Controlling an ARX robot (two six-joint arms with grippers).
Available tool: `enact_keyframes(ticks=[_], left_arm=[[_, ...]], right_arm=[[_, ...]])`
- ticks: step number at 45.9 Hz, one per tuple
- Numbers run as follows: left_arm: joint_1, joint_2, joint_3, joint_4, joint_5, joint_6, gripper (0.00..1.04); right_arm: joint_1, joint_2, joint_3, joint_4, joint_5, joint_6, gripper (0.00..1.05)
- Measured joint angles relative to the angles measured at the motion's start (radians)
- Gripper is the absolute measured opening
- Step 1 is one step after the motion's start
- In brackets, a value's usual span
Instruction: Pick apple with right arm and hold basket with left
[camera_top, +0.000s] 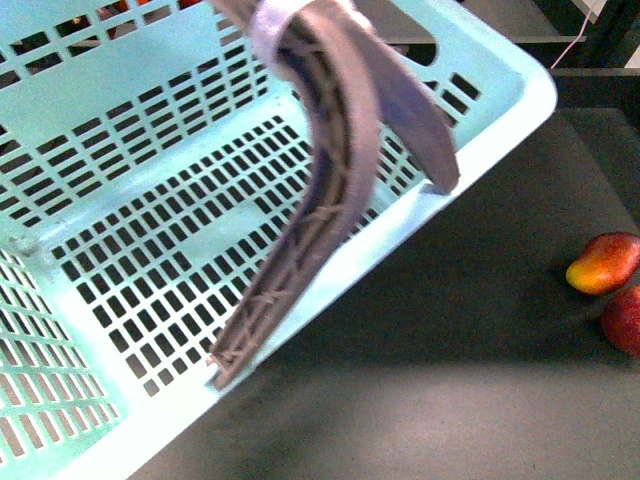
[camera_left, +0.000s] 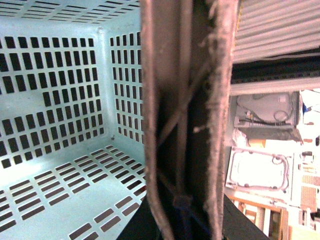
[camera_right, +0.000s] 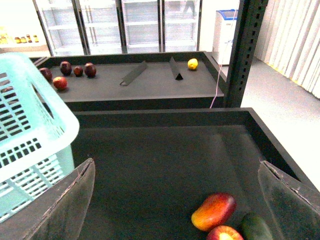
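1 basket (camera_top: 500, 110), pale turquoise, fills the left of the front view, slotted on its walls and floor. The left gripper (camera_top: 332, 278) reaches across it. Its 2 fingers (camera_top: 330, 190) are spread, and both tips end at the basket's near rim, well apart along it. Whether they press on the plastic cannot be told. The left wrist view shows 1 ribbed finger close up, beside an inner corner of the basket.

1 apple (camera_top: 625, 320), deep red, lies on the dark tray (camera_top: 450, 330), well to the right of the basket and cut by the frame edge. 1 red-and-yellow mango (camera_top: 605, 262) lies just beside it, and 1 dark green fruit (camera_right: 257, 227) lies close by, farther from the basket.

The right gripper (camera_right: 176, 165) hangs over the tray beside the basket, its 2 fingers wide apart and holding nothing.

On a shelf beyond the basket lie 5 dark-red fruits (camera_right: 65, 66), 1 yellow fruit (camera_right: 192, 64) and 2 dark dividers (camera_right: 133, 73). Jars (camera_right: 20, 39) far behind carry labels too small to read.
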Motion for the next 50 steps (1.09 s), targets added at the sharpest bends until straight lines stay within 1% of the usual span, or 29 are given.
enact_keyframes(ticks=[6,12,36,37,41,43,45,46,48,50], left_arm=[[-0.086,0.012,0.029,-0.002,-0.006,0.002,0.07],[-0.128,0.014,0.039,-0.002,-0.006,0.020,0.07],[-0.140,0.025,0.041,-0.002,-0.016,0.058,0.07],[-0.140,0.025,0.041,-0.002,-0.016,0.057,0.07],[-0.140,0.026,0.041,-0.002,-0.011,0.058,0.07],[-0.140,0.026,0.042,-0.002,-0.009,0.056,0.07],[-0.140,0.026,0.043,-0.002,-0.010,0.056,0.07],[-0.140,0.026,0.043,-0.002,-0.009,0.060,0.07],[-0.140,0.027,0.043,-0.002,-0.009,0.058,0.07],[-0.140,0.027,0.043,-0.002,-0.014,0.058,0.06]], right_arm=[[0.000,0.000,0.000,0.000,0.000,0.000,0.96],[0.000,0.000,0.000,0.000,0.000,0.000,0.96],[0.000,0.000,0.000,0.000,0.000,0.000,0.96],[0.007,0.011,0.005,-0.016,0.016,0.009,0.96],[0.090,0.176,0.111,-0.275,0.301,0.163,0.96],[0.096,0.271,0.142,-0.358,0.381,0.223,0.96],[0.087,0.322,0.145,-0.370,0.401,0.254,0.96],[0.064,0.363,0.142,-0.361,0.396,0.268,0.96],[0.010,0.429,0.139,-0.305,0.357,0.267,0.96],[-0.057,0.505,0.140,-0.213,0.310,0.257,0.96]])
